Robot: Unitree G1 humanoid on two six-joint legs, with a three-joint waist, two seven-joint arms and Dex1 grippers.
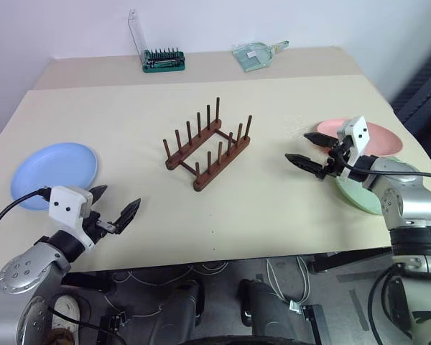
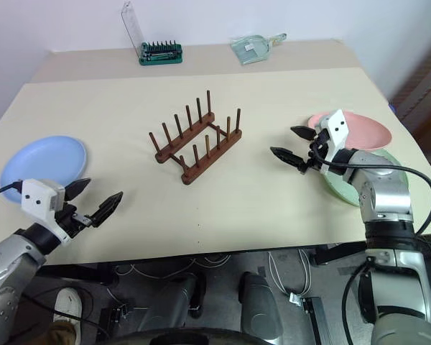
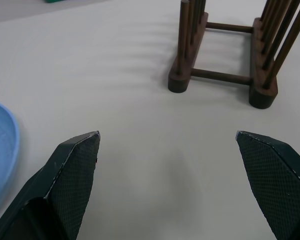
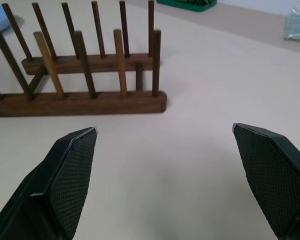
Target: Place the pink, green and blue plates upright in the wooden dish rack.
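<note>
Bit holder (image 1: 163, 60), writing perhaps illegible

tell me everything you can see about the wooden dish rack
The rack is small, of dark reddish-brown wood: two parallel base rails joined by crossbars, each rail carrying a row of thin upright pegs. It stands upright and empty near the middle of the table, set diagonally to its edges. Only the table touches it; no plate is in it or against it. Both claws are well away from it.
</note>
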